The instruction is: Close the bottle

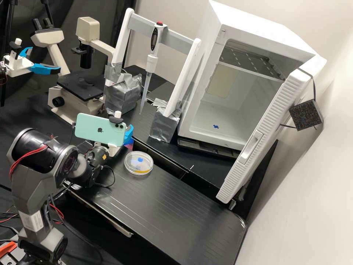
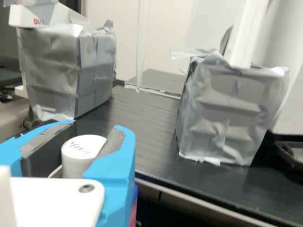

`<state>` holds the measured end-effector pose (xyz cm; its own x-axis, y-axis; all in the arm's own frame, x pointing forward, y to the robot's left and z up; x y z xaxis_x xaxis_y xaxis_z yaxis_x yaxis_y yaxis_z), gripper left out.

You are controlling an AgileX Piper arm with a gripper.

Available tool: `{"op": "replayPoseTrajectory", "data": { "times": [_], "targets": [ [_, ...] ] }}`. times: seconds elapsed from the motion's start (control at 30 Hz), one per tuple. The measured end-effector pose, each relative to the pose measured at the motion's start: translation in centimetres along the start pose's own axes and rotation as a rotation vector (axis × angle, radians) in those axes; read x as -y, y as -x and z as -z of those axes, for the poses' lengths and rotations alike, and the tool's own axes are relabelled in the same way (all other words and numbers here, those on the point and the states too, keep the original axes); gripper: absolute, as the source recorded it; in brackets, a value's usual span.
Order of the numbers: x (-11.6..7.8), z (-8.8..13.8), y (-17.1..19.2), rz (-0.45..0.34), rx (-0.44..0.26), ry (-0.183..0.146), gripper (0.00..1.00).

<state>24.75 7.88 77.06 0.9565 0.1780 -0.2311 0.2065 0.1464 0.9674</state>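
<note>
At the black bench (image 1: 165,206), the work looks well along: the pincer (image 2: 90,137) is closed at the blue cap (image 2: 81,153), the pink-tinged bottle (image 2: 134,212) just beneath it (how far it is threaded, I cannot tell); tightening and release likely remain.

In the high view, the pale wall (image 1: 305,191) on the right is brightly lit, while the dark curtain (image 1: 99,7) at the far left is sunk in shadow. A soft sheen is spread over the black bench (image 1: 184,206). Small glints are thrown back by the clear dish (image 1: 138,163). In the wrist view, creased silver tape (image 2: 225,118) is broken up by highlights and grey shading.
</note>
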Motion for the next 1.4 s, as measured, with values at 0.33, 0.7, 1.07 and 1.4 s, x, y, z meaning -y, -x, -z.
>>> {"op": "replayPoseTrajectory", "data": {
  "times": [0.33,0.7,1.07,1.4],
  "targets": [
    [0.2,-0.1,-0.1,0.006,0.005,0.004,1.0],
    [-0.4,0.0,0.9,-0.002,0.026,-0.008,1.0],
    [-4.1,-0.4,4.4,-0.116,-0.02,-0.097,1.0],
    [-5.4,-0.5,5.4,-0.166,-0.051,-0.131,1.0]
  ]
}}
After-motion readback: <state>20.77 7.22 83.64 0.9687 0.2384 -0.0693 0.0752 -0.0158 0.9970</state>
